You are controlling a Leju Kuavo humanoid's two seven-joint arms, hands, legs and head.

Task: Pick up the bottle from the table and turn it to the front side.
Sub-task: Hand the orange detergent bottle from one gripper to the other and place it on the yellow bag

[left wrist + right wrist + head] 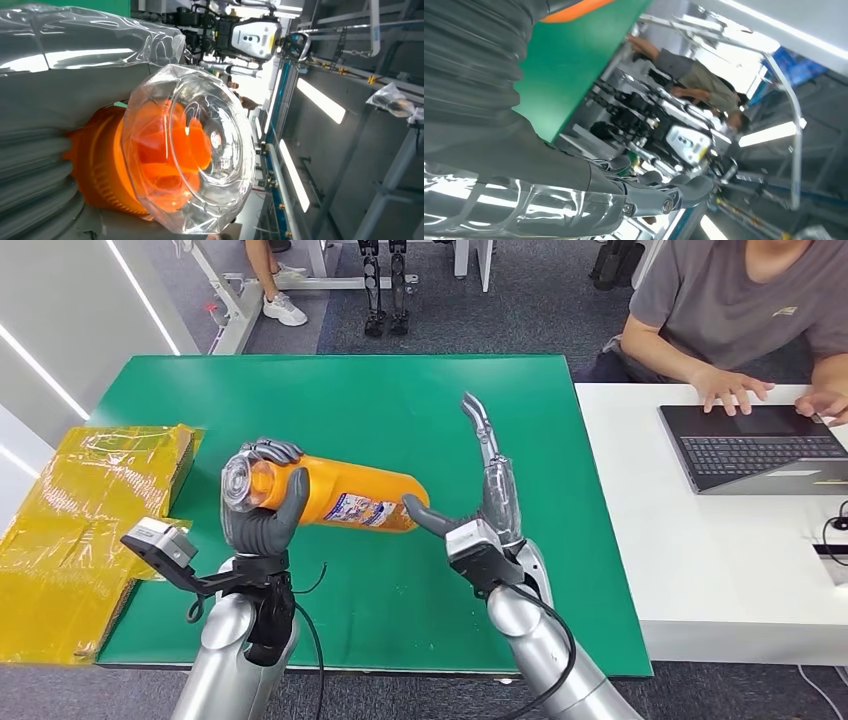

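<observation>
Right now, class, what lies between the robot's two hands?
In the head view, the orange bottle spans the gap: the left hand grips its cap end, and the right hand has its thumb at the bottle's base.

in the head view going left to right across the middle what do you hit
yellow wrapped box → left hand gripping the cap end of the orange bottle → right hand, thumb at the bottle's base, fingers up → bare green table → white desk → laptop
</observation>
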